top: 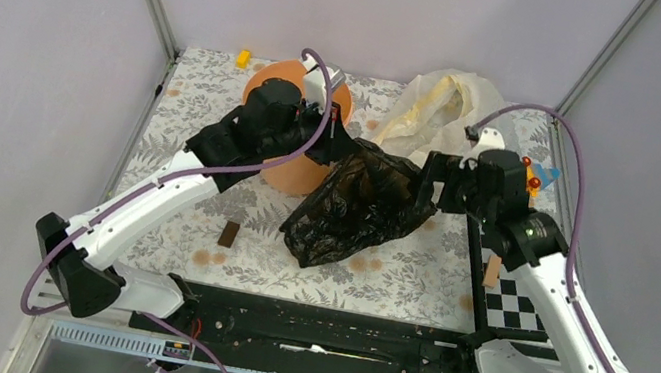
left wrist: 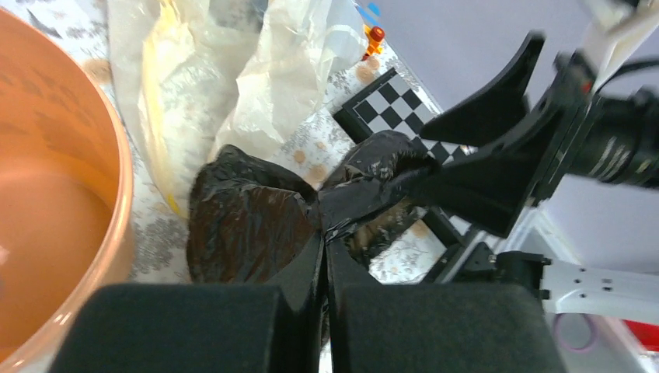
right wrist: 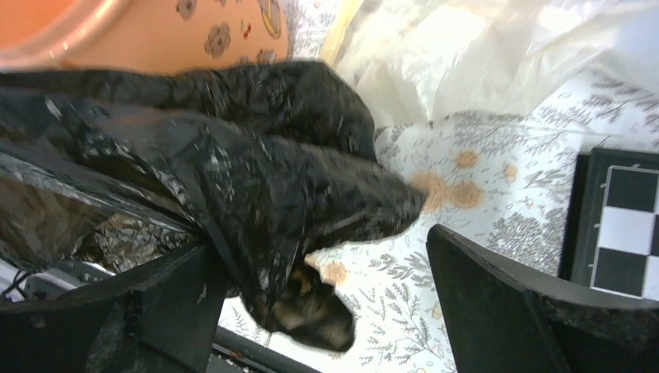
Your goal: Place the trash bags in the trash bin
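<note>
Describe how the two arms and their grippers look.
Both arms have white link shells with black joints and bases; the left arm and right arm each carry a looping purple cable. The left gripper and right gripper have black, wedge-shaped fingers.

**A:** What do we label first?

**B:** The trash bag (top: 359, 206): thin, glossy black plastic, heavily crinkled, brownish where light passes through. We see its upper edge lifted and pulled taut, with one corner pinched in the left gripper (top: 332, 138). The rest hangs toward the tabletop.

**A:** And the second item?

**B:** The trash bin (top: 292, 178): round, peach-orange, smooth-walled, upright at the far side of the table with its mouth open. We place the bag just to its right, outside it.
</note>
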You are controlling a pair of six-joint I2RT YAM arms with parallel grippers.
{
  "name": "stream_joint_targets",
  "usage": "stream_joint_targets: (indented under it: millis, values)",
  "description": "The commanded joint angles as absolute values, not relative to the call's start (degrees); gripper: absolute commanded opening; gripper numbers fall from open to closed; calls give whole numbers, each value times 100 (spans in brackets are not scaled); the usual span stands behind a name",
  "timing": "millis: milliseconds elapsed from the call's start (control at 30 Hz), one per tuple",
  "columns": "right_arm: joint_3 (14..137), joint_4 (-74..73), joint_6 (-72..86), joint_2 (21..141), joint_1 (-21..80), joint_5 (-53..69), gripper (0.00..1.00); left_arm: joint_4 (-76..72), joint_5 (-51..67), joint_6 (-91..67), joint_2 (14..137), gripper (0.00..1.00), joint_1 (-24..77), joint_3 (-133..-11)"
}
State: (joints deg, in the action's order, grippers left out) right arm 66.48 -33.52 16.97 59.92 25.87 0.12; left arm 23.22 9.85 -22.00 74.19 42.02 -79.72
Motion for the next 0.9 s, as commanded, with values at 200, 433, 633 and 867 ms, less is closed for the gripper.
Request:
stream_joint_targets:
  millis: [200, 433, 633, 867]
  values:
    - [5253, -1821, 1778, 4460, 2601, 741, 100, 1319, 1917, -3520, 7574, 0, 3711, -7452]
    - [4308, -1236, 1899, 4095, 2602, 674, 100, 630, 2036, -3973, 7413, 0, 3578, -7191]
    - [3138, 388, 2500, 3860, 2602, 1087, 100, 137, 2278, -4389, 7363, 0, 3078, -6958]
    - [3279, 244, 2505, 4460, 2610, 268, 34, -228, 2691, -4537, 7351, 0, 2765, -6675]
